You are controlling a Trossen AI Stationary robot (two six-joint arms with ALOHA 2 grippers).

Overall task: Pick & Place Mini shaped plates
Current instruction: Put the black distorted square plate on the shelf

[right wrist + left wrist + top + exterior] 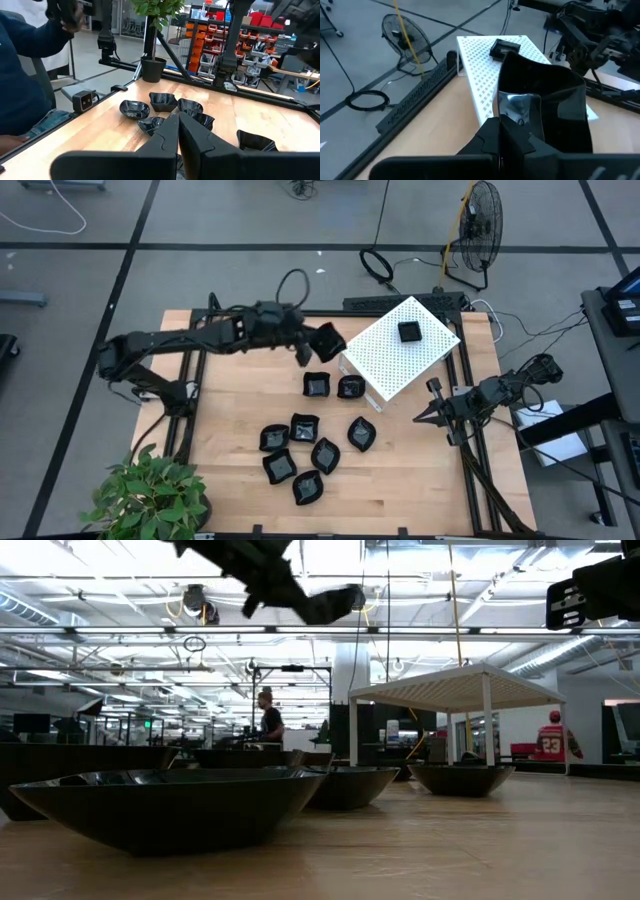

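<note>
High view: left gripper [305, 350] is carrying one clenched small glossy black plate [326, 340] toward the large white perforated box [385, 360], which is holding one plate [408, 331] while eight [305, 445] are waiting beside it; right gripper [428, 416] is idling closed.

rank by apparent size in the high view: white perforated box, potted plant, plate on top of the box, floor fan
1. white perforated box
2. potted plant, close behind, cut off by the edge
3. floor fan
4. plate on the box

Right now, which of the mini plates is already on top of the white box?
The square black plate alone sits on the white perforated box; the left gripper holds another, the rest lie on the table.
</note>
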